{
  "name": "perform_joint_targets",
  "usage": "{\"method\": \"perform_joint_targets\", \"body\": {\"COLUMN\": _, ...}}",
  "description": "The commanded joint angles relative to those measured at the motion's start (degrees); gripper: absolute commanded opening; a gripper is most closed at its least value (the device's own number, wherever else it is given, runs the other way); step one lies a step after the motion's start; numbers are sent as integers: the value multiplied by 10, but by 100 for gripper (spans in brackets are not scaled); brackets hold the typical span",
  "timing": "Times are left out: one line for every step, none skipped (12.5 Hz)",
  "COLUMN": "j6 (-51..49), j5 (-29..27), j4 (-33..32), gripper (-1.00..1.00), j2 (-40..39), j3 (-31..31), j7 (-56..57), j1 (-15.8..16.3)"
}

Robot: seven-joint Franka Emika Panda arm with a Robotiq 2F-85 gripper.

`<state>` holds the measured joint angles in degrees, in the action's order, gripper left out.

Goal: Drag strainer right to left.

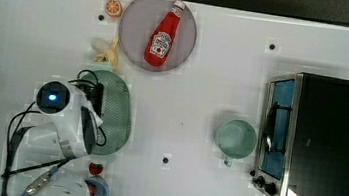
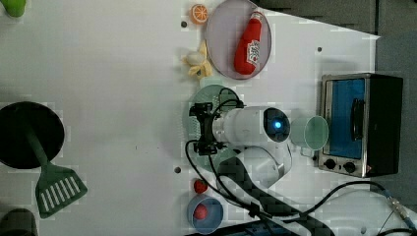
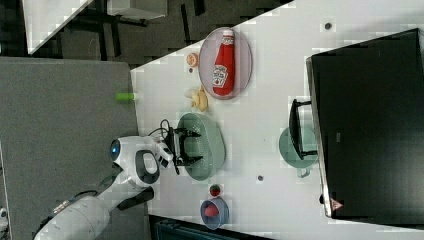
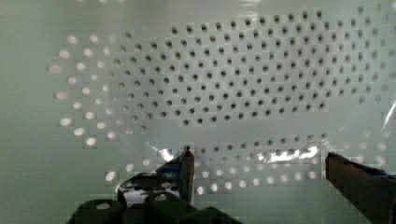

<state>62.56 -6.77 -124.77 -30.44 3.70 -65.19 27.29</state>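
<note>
The strainer [image 1: 118,111] is a pale mint-green oval colander lying at the top view's left of centre, half covered by the arm. The strainer's perforated inside [image 4: 224,93] spreads across the wrist view. My gripper [image 3: 196,146] hangs over the strainer's bowl [image 3: 212,145], pointing down into it. Its black fingers [image 4: 187,163] stand wide apart with only the holed floor between them, so it is open. I cannot tell whether the tips touch the plastic. In the left view the gripper [image 2: 197,129] covers the strainer's middle [image 2: 212,93].
A grey-lilac plate [image 1: 135,28] holds a ketchup bottle [image 1: 162,38], with a banana [image 1: 105,51] and an orange slice [image 1: 113,7] beside it. A mint cup [image 1: 235,138] stands by the toaster oven [image 1: 328,142]. A blue bowl [image 1: 100,189], a spatula [image 2: 56,184] and a black pan [image 2: 24,135] lie nearby.
</note>
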Motion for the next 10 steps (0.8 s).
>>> {"method": "perform_joint_targets", "body": {"j6": -12, "j5": 1, "j4": 41, "gripper": 100, "j2": -15, "j3": -1, "j7": -75, "j1": 29}}
{"method": "perform_joint_targets", "body": {"j6": -14, "j5": 1, "j4": 52, "gripper": 100, "j2": -22, "j3": -1, "j7": -86, "j1": 37}}
{"method": "perform_joint_targets", "body": {"j6": -17, "j5": 1, "j4": 65, "gripper": 100, "j2": -29, "j3": -1, "j7": -93, "j1": 45}}
{"method": "perform_joint_targets", "body": {"j6": -21, "j5": 1, "j4": 78, "gripper": 100, "j2": -37, "j3": -1, "j7": -98, "j1": 52}}
{"method": "perform_joint_targets", "body": {"j6": -25, "j5": 1, "j4": 90, "gripper": 100, "j2": -44, "j3": -1, "j7": -102, "j1": 58}}
{"method": "perform_joint_targets", "body": {"j6": -30, "j5": 0, "j4": 102, "gripper": 100, "j2": -51, "j3": -1, "j7": -110, "j1": 62}}
{"method": "perform_joint_targets", "body": {"j6": -34, "j5": 0, "j4": 114, "gripper": 100, "j2": -57, "j3": -1, "j7": -122, "j1": 67}}
{"method": "perform_joint_targets", "body": {"j6": -38, "j5": -1, "j4": 124, "gripper": 100, "j2": -62, "j3": -1, "j7": -133, "j1": 72}}
{"method": "perform_joint_targets", "body": {"j6": -40, "j5": -1, "j4": 132, "gripper": 100, "j2": -67, "j3": -1, "j7": -142, "j1": 77}}
{"method": "perform_joint_targets", "body": {"j6": -40, "j5": -1, "j4": 138, "gripper": 100, "j2": -71, "j3": -1, "j7": -143, "j1": 81}}
